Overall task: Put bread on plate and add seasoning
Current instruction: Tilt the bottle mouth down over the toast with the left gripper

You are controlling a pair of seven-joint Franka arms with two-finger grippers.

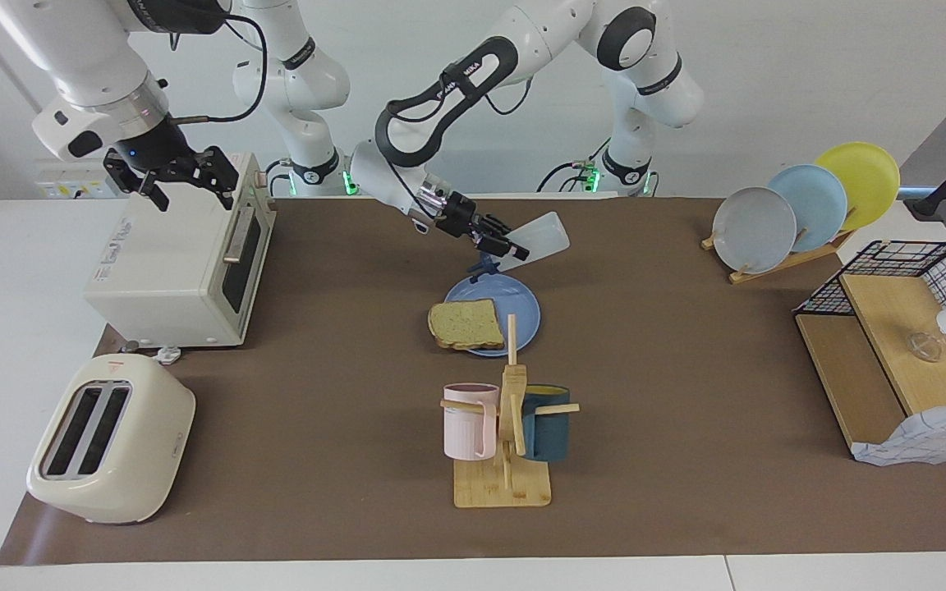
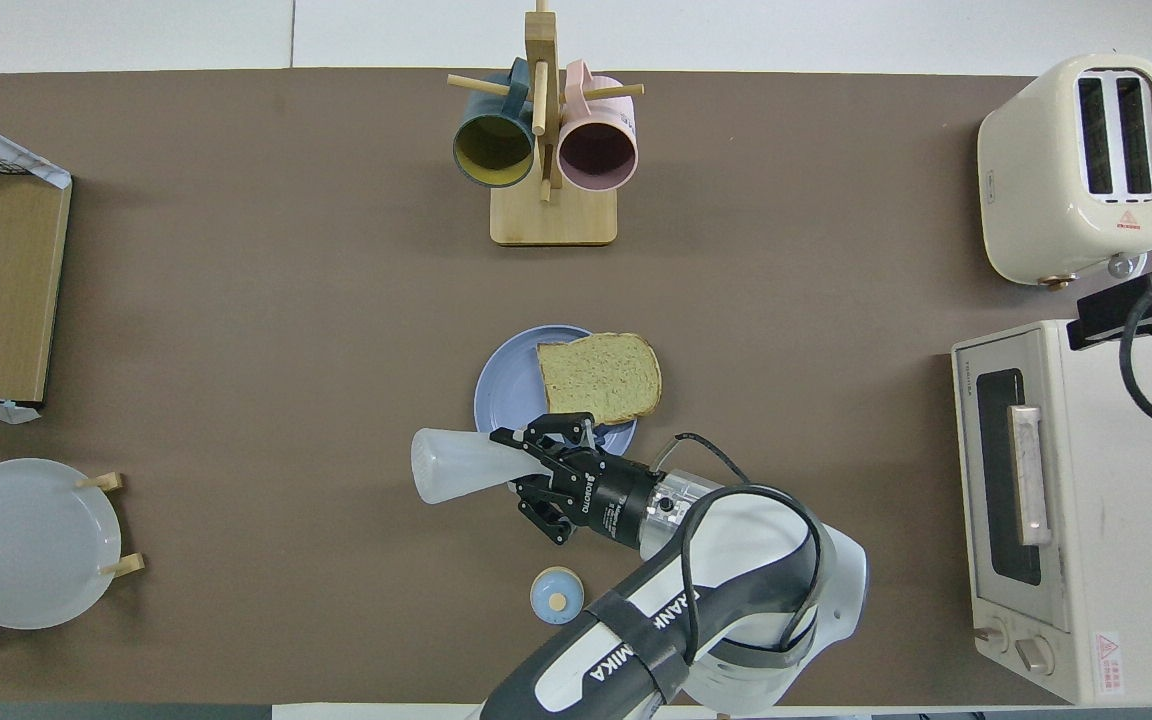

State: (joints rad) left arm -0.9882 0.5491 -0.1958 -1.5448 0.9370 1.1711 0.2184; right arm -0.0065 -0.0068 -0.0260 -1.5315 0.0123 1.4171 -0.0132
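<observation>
Translucent seasoning [image 1: 537,236] is being clamped, tilted, by the left gripper [image 1: 502,245]; spillage beside the plate [image 1: 522,305] is being risked.
</observation>
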